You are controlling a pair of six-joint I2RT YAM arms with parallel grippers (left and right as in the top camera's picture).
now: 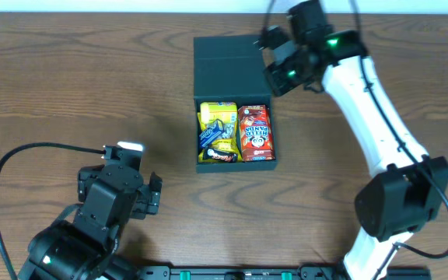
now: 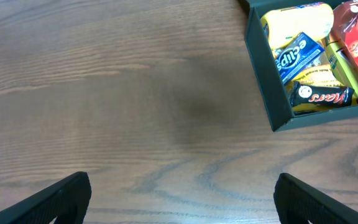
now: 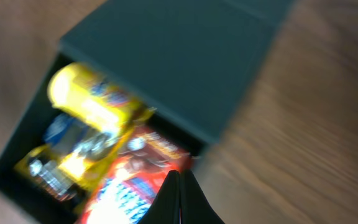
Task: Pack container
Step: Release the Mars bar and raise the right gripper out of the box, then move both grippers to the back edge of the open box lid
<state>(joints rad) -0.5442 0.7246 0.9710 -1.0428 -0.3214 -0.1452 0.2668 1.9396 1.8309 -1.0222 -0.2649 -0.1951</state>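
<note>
Overhead: black square container (image 1: 234, 117), lid fully open, snack-filled.

In the container (image 1: 232, 66), the red packet (image 1: 256, 134) reads "HELLO PANDA" in white letters. The black bar (image 2: 321, 96) at the box's corner carries the red "Mars" logo. The blue wrapper (image 2: 297, 56) just above it bears white lettering, seemingly "Chips", though it isn't sharp enough to be sure.
</note>
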